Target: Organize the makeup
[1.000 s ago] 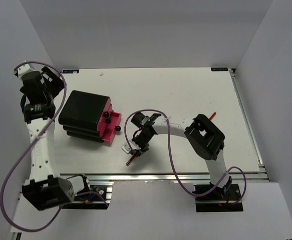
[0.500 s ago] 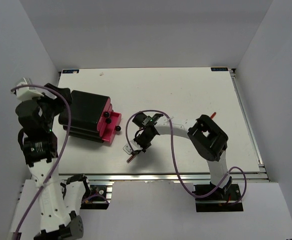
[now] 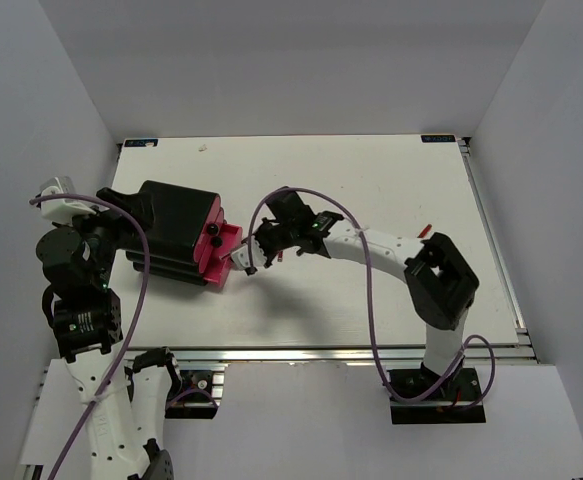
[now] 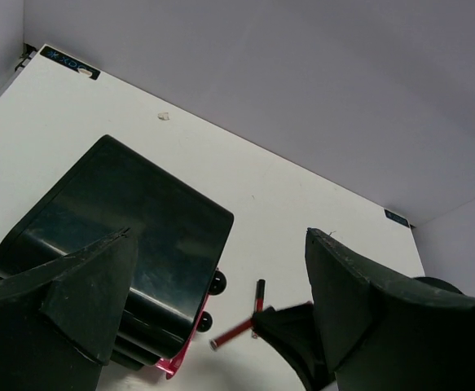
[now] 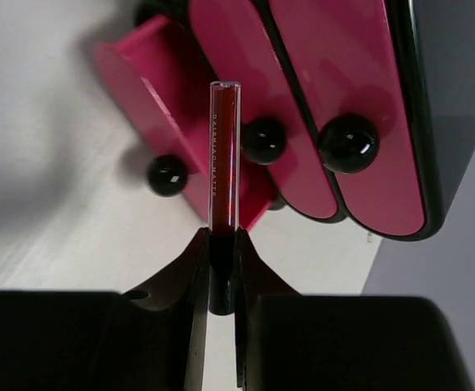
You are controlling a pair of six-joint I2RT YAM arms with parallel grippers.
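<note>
My right gripper [image 3: 252, 258] is shut on a slim red makeup stick [image 5: 223, 155], with the stick's black cap pinched between the fingers [image 5: 195, 269]. The stick's clear tip points at the open pink drawer [image 5: 151, 90] of the black box [image 3: 171, 225]. From the left wrist, the held stick [image 4: 235, 332] hangs just right of the drawer. A second red-and-black stick [image 4: 258, 295] lies on the table behind it. Another red stick [image 3: 426, 230] shows by the right arm's elbow. My left gripper [image 4: 219, 236] hovers open above the box's left side, holding nothing.
The black box has two shut pink drawers [image 5: 359, 106] with round black knobs [image 5: 348, 143] above the open one. White walls enclose the table [image 3: 371, 180] at the back and sides. A metal rail [image 3: 371, 352] runs along the near edge.
My right gripper closed on the red stick near the front of the table, lifted it and carried it left to the open pink drawer. The left arm swung in over the black box.
</note>
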